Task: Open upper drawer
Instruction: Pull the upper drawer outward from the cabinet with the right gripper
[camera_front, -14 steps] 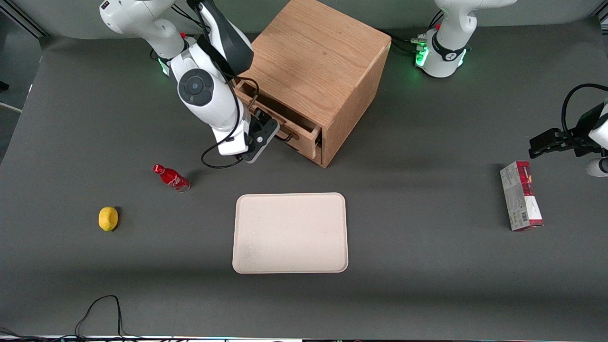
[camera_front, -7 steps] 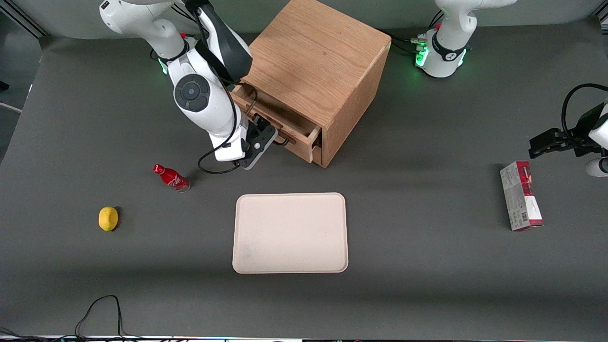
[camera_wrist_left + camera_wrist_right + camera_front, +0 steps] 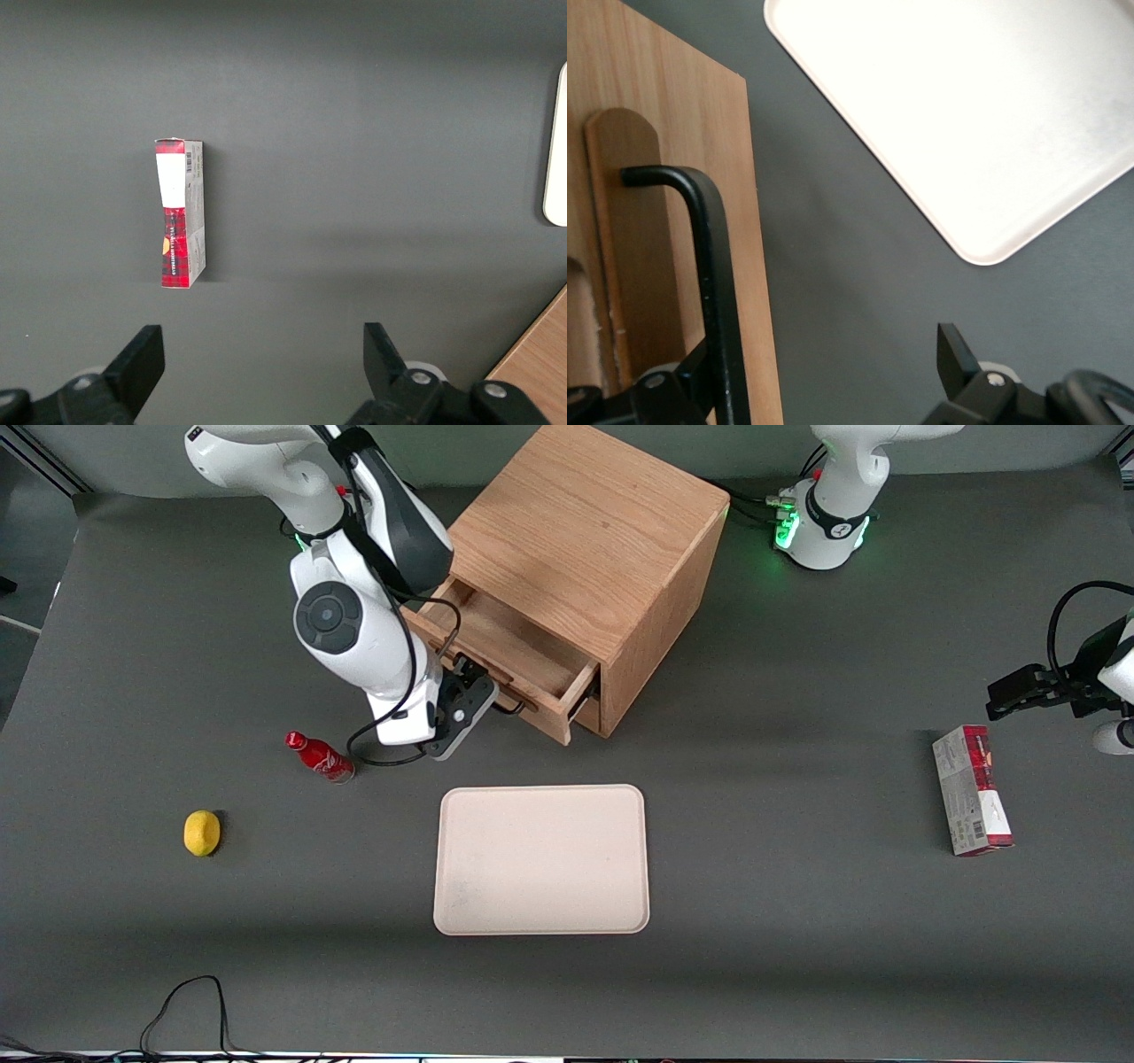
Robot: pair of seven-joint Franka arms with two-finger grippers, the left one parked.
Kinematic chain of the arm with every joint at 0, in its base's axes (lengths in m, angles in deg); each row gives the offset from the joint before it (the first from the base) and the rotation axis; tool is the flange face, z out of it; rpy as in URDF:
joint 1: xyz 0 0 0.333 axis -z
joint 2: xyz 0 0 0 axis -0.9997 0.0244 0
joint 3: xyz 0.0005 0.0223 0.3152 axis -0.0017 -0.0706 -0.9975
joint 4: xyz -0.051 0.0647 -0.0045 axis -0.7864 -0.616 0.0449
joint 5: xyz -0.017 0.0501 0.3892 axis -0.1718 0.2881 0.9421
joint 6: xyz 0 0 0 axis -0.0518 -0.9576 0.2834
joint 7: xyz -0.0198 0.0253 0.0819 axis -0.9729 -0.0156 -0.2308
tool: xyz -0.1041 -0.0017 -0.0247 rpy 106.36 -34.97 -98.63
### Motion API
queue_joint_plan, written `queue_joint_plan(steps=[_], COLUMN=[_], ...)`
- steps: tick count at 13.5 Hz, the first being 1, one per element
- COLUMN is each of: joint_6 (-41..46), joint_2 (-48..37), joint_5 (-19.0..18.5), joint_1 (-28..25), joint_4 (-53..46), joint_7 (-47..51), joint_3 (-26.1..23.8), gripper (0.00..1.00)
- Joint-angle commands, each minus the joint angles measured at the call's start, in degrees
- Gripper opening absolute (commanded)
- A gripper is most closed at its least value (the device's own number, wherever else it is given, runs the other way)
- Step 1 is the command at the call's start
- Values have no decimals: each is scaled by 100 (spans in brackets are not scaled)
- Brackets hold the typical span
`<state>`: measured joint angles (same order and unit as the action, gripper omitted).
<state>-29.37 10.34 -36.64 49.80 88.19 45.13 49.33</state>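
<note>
The oak cabinet (image 3: pixel 585 531) stands at the back of the table. Its upper drawer (image 3: pixel 523 655) is pulled partly out, and its bare inside shows. My right gripper (image 3: pixel 483 695) is at the drawer's front, at the black bar handle (image 3: pixel 511 708). In the right wrist view the gripper (image 3: pixel 829 350) is open wide. One finger (image 3: pixel 700 372) sits between the handle (image 3: pixel 718 292) and the drawer front (image 3: pixel 664 221); the other finger (image 3: pixel 954 350) hangs free over the table. The lower drawer is hidden under the upper one.
A beige tray (image 3: pixel 540 859) lies nearer the front camera than the cabinet, also in the right wrist view (image 3: pixel 966 106). A red bottle (image 3: pixel 319 757) and a lemon (image 3: pixel 202 833) lie toward the working arm's end. A red-and-white box (image 3: pixel 972 802) lies toward the parked arm's end.
The upper drawer has slid further out of the cabinet. My right gripper has moved with the handle, away from the cabinet and toward the red bottle.
</note>
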Motion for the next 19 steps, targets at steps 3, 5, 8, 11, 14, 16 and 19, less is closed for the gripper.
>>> queue_joint_plan(steps=[3,5,8,11,14,16,19], joint_6=[434,444,444,444,470,601,655], joint_2=[354,398,495,512,600,714,855], joint_5=[-65,-223,-276,-276,-294,-294,-364], joint_1=[223,276,400,487,672,777,962], joint_4=[-588,-668,-738,-782,-931,-1133,-1371], joint_7=[-215,-215,-224,-215,-293,-417,-593], joint_3=[32,32,32,32,32,32,32], gripper=[100,100,100,100,100,100,100])
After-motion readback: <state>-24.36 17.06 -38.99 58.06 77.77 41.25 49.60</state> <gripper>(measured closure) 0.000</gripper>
